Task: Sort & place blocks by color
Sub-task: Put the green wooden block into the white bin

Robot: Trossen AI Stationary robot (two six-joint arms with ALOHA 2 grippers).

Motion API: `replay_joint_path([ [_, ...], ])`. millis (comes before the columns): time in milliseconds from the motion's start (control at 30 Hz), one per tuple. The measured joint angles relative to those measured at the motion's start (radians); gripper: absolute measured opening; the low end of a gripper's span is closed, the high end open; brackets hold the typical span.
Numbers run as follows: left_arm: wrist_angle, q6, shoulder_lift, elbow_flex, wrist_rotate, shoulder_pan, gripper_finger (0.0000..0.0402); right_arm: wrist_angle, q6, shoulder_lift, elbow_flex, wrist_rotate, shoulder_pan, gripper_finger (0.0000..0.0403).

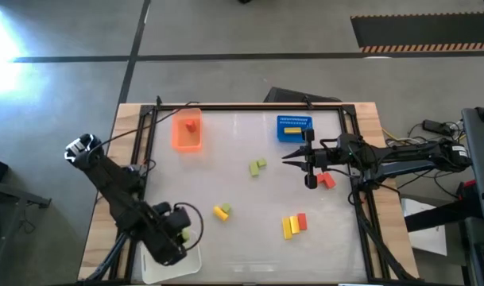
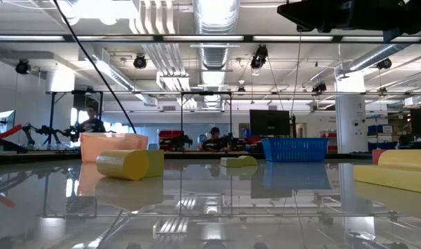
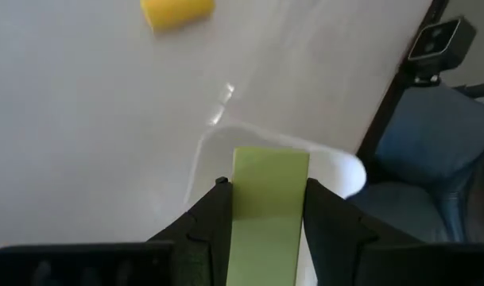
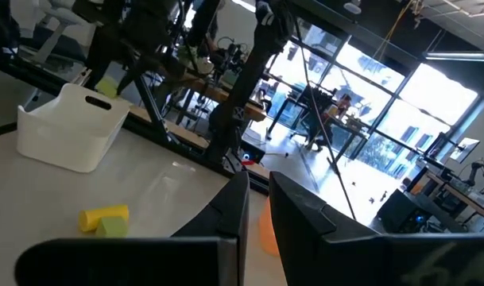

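Looking straight down on the table (image 1: pixel 249 238); looking level across it from tabletop height; peering close past each wrist's fingers. Sharing the white tray (image 1: pixel 174 266) (image 4: pixel 71 127).

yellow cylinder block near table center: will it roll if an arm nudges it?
Probably. The yellow cylinder block lies on its side with its round end showing, so a sideways push likely rolls it. The glossy table looks slick. The green block against it may stop it one way.
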Motion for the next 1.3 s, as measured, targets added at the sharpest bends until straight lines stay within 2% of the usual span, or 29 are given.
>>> replay_joint_path([
  [233,0.091,-0.151,0.0,-0.119,0.044,-0.084,0.0106,0.0,0.0,0.0,0.0,0.0,0.0,0.0043],
  [567,0.236,-0.156,0.004,-0.275,0.045,-0.1,0.0106,0.0,0.007,0.0,0.0,0.0,0.0,0.0043],
  [733,0.265,-0.15,0.044,-0.302,0.053,-0.102,0.0106,0.0,0.007,0.0,0.0,0.0,0.0,0.0043],
  [1033,0.287,-0.095,0.161,-0.298,0.126,-0.103,0.0106,0.0,0.005,0.0,0.0,0.0,0.0,0.0043],
  [1233,0.292,-0.074,0.178,-0.294,0.127,-0.104,0.0107,0.0,0.005,0.0,0.0,0.0,0.0,0.0043],
  [1300,0.295,-0.074,0.178,-0.294,0.127,-0.104,0.0123,0.0,0.005,0.0,0.0,0.0,0.0,0.0043],
])
